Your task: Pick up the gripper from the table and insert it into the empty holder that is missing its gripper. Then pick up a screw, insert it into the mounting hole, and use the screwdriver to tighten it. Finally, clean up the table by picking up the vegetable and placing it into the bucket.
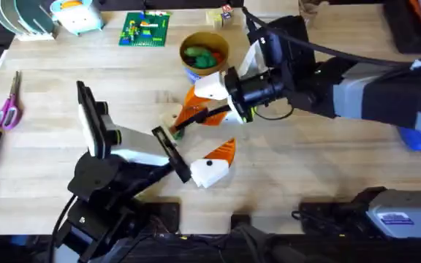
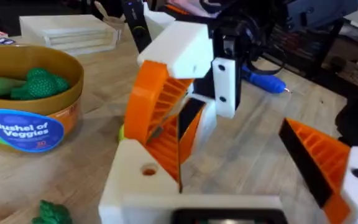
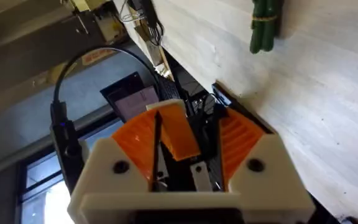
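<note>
Overhead cam sits high above the arm bases, looks down and forward across the light wooden table (image 1: 320, 157). Left wrist cam rides low, close-up, facing the round tan-yellow paper bucket (image 2: 27, 118) with a blue label; the overhead view shares that bucket (image 1: 205, 51). Right wrist cam is tilted, very near, looking along the tabletop (image 3: 316, 106).

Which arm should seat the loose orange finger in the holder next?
Right. Its jaws appear open around the orange finger right at the holder, which looks mounted on the left arm itself.
</note>
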Robot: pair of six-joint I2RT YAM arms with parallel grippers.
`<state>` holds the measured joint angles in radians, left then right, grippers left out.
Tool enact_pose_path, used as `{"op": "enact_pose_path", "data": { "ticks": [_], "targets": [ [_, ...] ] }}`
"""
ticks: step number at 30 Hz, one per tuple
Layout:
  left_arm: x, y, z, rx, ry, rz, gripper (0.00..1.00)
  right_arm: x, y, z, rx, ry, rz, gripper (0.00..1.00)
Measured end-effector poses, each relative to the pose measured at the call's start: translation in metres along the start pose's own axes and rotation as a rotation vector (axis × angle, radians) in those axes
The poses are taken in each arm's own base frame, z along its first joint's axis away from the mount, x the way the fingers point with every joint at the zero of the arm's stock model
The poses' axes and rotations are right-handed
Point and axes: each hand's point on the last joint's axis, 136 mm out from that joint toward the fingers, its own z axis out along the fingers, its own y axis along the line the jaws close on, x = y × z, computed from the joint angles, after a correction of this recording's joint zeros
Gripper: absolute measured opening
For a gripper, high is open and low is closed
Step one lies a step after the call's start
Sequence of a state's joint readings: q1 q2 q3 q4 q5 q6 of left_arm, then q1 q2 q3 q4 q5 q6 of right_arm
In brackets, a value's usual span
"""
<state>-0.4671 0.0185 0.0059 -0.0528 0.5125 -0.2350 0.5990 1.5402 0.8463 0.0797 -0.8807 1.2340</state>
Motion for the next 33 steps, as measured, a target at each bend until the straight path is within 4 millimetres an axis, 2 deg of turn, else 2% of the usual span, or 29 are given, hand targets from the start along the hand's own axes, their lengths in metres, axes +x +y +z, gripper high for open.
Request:
{"op": "enact_pose_path", "data": {
  "ticks": [8, 17, 27, 30, 33],
  "targets": [
    [0.001, -0.004, 0.0, 0.021, 0.005, 0.019, 0.993, -0.012, -0.001, -0.011, -0.012, -0.029, 0.022, 0.547],
    [0.001, -0.004, 0.0, 0.024, 0.005, 0.02, 0.993, -0.018, -0.001, -0.016, -0.021, -0.039, 0.026, 0.563],
    [0.001, -0.004, 0.0, 0.024, 0.005, 0.02, 0.993, -0.015, 0.006, -0.031, -0.083, 0.018, -0.132, 0.606],
    [0.001, -0.004, 0.0, 0.024, 0.005, 0.02, 0.993, -0.01, 0.007, -0.03, -0.094, 0.041, -0.182, 0.604],
    [0.001, -0.004, 0.0, 0.024, 0.005, 0.02, 0.993, -0.005, 0.009, -0.028, -0.1, 0.06, -0.22, 0.539]
  ]
}}
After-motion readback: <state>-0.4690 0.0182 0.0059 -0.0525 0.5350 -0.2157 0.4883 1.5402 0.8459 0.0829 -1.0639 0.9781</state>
